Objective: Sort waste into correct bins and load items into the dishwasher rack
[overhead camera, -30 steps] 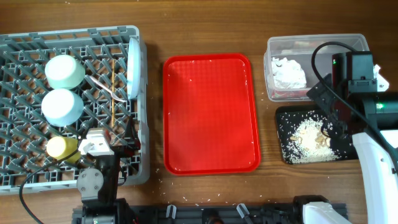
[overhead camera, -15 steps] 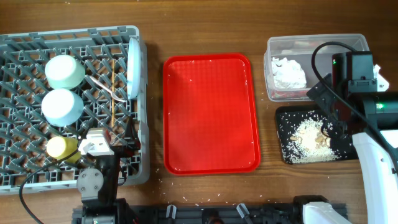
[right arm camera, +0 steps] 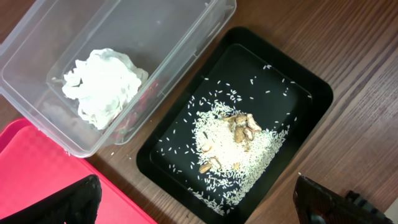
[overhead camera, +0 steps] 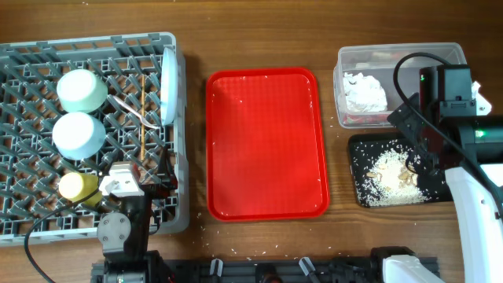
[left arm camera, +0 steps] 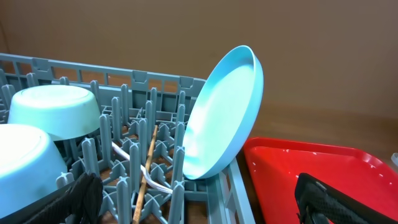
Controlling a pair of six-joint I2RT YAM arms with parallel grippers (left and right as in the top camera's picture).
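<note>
Left gripper: jaws spread wide, nothing between them, hovering over the front right part of the large square grey plastic dishwasher rack. The rack holds the far pale blue bowl and, just in front of it, the near pale blue bowl, both bottom up on the left side. The small yellow-green cup lies on its side nearer the front. The pale blue round plate stands on edge, tilted, at the rack's right wall. The thin wooden chopsticks and white plastic fork lie crossed among the pegs between bowls and plate. Right gripper: jaws likewise wide, holding nothing, above the two bins. The clear plastic rectangular tub holds the crumpled white paper napkin. A reddish scrap shows beside it through the tub wall, too blurred to identify. Just beside the tub, the shallow black rectangular tray holds a heap of whitish rice with beige food scraps on top. The large red serving tray sits between rack and bins, apart from both. A few loose grains lie on the wooden table by its front left corner.
</note>
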